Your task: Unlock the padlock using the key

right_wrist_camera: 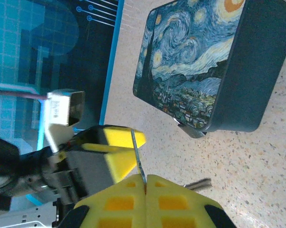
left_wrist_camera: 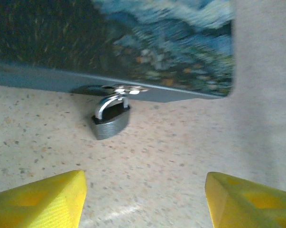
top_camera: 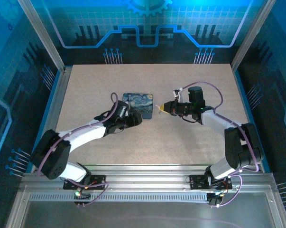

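Padlock [left_wrist_camera: 110, 122] sits at box [left_wrist_camera: 147, 42] edge, bare table [left_wrist_camera: 180, 156] beside.

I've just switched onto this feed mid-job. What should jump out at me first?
The swirl-painted dark blue box in the middle of the table stands out most, with the small padlock hooked to the latch on its front edge. The left gripper hovers open facing the padlock. The right gripper is shut on a silver key close beside the box.

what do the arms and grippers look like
left arm and right arm: white links, black joints, purple cables running along them. left gripper and right gripper: black bodies, yellow wedge-shaped fingers.
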